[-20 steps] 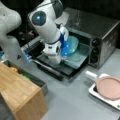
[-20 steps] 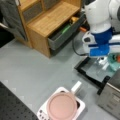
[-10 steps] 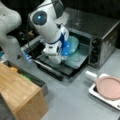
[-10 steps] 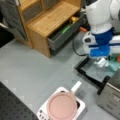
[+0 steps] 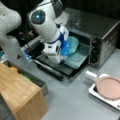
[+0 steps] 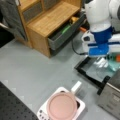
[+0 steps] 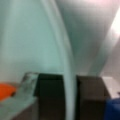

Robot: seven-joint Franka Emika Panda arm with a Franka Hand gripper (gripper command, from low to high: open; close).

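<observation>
Ranging left to right in a front view: wooden cabinet (image 5: 20,92) with open drawer (image 5: 32,77) sitting on the counter (image 5: 75,100); gripper (image 5: 65,48) reaching over the toaster oven's (image 5: 100,37) lowered door (image 5: 72,63), its fingers (image 7: 88,95) pinching the teal bowl's (image 5: 72,45) rim at the oven mouth; pink frying pan resting on a white hot plate.
</observation>
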